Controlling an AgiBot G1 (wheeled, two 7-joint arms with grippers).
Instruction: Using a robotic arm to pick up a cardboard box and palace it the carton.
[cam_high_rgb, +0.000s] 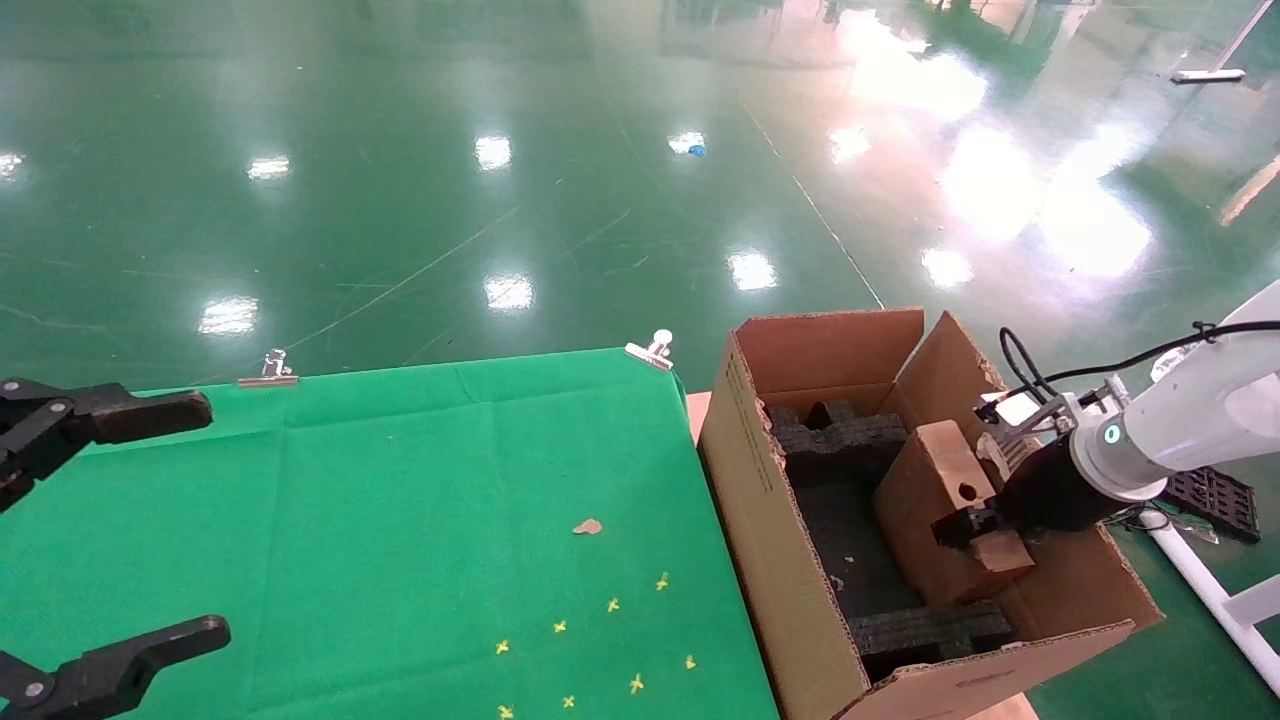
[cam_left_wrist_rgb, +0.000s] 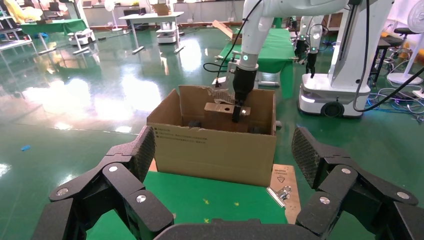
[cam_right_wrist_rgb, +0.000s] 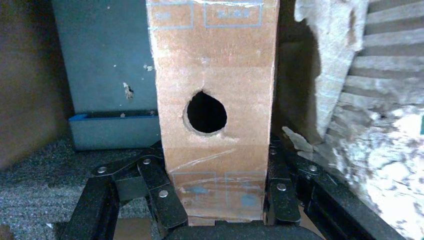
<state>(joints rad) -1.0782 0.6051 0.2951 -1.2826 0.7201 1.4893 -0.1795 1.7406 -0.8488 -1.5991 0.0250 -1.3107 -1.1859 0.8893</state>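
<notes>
Black linked fingers of the left gripper (cam_high_rgb: 105, 540) sat nearest in the head view, at nine o'clock, spread wide with nothing between them, over a green cloth (cam_high_rgb: 420, 500) pinned by metal clips (cam_high_rgb: 651, 349). Small yellow marks and one brown scrap (cam_high_rgb: 587, 526) lay on the cloth. At four o'clock stood the carton (cam_high_rgb: 775, 560), brown corrugated board, flaps upright, the far right flap ragged, with rough black foam blocks (cam_high_rgb: 835, 435) as lining. The robotic arm (cam_high_rgb: 1190, 420), white and tubular, reached in from three o'clock; the right gripper (cam_high_rgb: 985, 530) was clamped on the cardboard box (cam_high_rgb: 935, 500), which stood tilted on edge inside the carton between the foam blocks.

Left wrist view: ribbed black finger pads (cam_left_wrist_rgb: 142, 150) gaped apart in the foreground. Beyond them, at twelve o'clock, was the carton (cam_left_wrist_rgb: 215, 150), with the cardboard box (cam_left_wrist_rgb: 220, 114) held inside by the right gripper (cam_left_wrist_rgb: 239, 112). A glossy green floor (cam_left_wrist_rgb: 75, 100) lay all round.

Right wrist view: the cardboard box (cam_right_wrist_rgb: 215, 75) filled the centre, its narrow face scuffed and glossy with tape and pierced by a round hole. The right gripper (cam_right_wrist_rgb: 220, 200) pressed against both of its sides. Torn corrugated board (cam_right_wrist_rgb: 380, 100) crowded one flank, grey foam (cam_right_wrist_rgb: 40, 195) the other.
</notes>
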